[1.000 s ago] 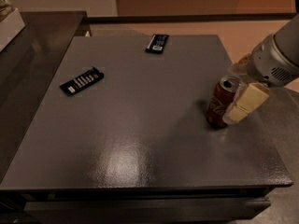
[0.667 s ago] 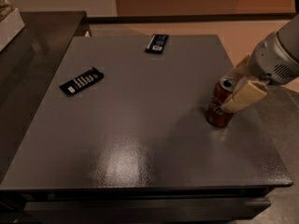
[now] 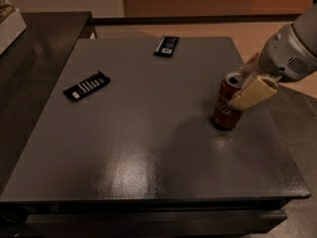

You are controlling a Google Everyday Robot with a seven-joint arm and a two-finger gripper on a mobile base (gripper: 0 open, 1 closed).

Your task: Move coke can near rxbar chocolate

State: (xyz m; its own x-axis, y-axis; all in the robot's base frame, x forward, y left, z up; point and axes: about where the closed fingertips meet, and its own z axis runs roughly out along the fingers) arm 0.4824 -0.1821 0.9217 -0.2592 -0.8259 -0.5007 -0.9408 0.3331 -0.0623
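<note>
The coke can [image 3: 226, 114], red with a silver top, stands on the grey table [image 3: 148, 148] near its right edge, leaning slightly. My gripper [image 3: 239, 87] reaches in from the right and is shut on the can's upper part, with one beige finger [image 3: 253, 91] in front of it and the other behind. The rxbar chocolate [image 3: 86, 86], a flat black bar with white text lines, lies at the table's left, far from the can.
A dark blue wrapped bar [image 3: 166, 45] lies near the table's far edge. A dark counter [image 3: 34, 43] adjoins the table on the left. The table's right edge runs close to the can.
My gripper has closed in on the can's top from the right. The can has shifted slightly left and now leans a little.
</note>
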